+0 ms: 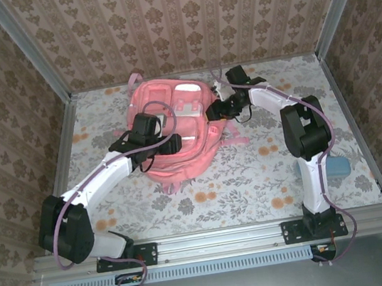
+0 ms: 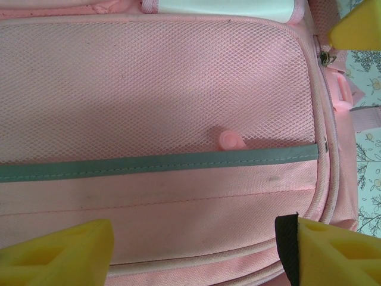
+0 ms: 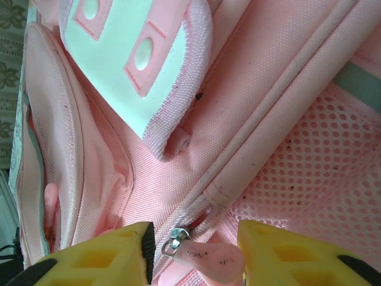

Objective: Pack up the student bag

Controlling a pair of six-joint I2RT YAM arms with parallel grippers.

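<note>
Right wrist view: right gripper straddles the zipper pull of the student bag, lying mid-counter; grip cannot be told. Left gripper fingers stand open over the mesh pocket. Risk: off-centre closure lets the small pull slip out.

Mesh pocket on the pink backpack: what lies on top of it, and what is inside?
On the mesh pocket of the salmon-pink fabric backpack lies a small pink rubber pull tab, beside a grey reflective stripe. The mesh hides what is inside.
</note>
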